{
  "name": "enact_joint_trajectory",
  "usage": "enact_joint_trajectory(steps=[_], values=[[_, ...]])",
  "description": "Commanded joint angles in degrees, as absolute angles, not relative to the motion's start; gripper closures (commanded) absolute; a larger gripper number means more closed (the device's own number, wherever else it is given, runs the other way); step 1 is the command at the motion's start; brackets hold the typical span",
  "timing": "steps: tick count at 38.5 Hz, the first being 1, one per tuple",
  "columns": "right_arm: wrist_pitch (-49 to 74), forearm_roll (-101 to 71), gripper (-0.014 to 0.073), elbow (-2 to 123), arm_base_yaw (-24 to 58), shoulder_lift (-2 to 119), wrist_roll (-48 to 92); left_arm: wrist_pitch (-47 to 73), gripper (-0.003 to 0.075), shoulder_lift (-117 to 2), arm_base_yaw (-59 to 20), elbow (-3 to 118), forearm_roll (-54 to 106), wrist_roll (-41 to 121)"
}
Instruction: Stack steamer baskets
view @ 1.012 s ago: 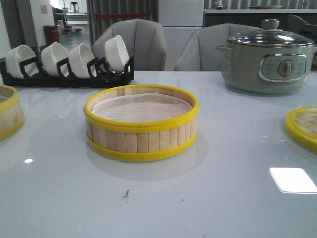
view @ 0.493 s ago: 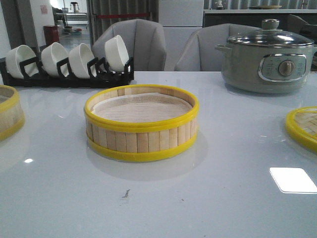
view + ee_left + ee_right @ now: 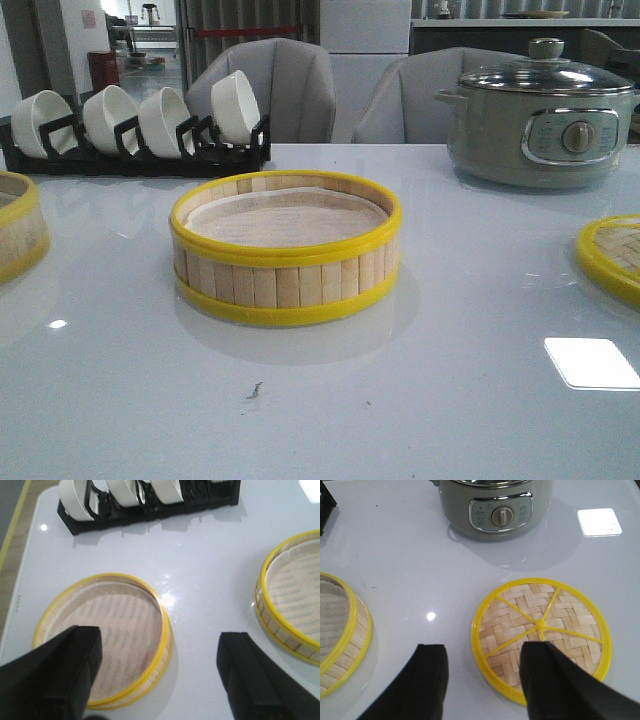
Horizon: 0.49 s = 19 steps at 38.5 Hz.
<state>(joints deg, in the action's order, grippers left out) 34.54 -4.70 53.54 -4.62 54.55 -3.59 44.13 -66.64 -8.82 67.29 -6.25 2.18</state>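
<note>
In front of you is a glossy white table (image 3: 430,400). One steamer basket (image 3: 286,250) sits at its centre, upright, with a white liner showing inside its yellow rim. A second steamer basket (image 3: 18,226) sits well apart from it at the table's left edge, only partly in the front view. Your left gripper (image 3: 160,675) hovers above that second basket with its two black fingers (image 3: 60,675) spread wide apart, one over the basket's liner and the other over bare table, holding nothing. Your right gripper (image 3: 485,685) also has its fingers apart and holds nothing; it hovers over a flat woven bamboo lid (image 3: 542,635) with a yellow rim, lying on the right side of the table. Behind the lid stands a grey-green electric pot (image 3: 540,115) with a glass lid. At the back left, a black rack (image 3: 140,155) holds white bowls (image 3: 165,118) on edge.
</note>
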Motion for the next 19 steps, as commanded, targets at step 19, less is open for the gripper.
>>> enact_joint_trajectory(steps=[19], values=[[33.0,-4.9,0.0151,55.7,-4.7,54.0,-3.4,33.2,0.0178,-90.8,-8.0,69.4,-7.1,1.8]])
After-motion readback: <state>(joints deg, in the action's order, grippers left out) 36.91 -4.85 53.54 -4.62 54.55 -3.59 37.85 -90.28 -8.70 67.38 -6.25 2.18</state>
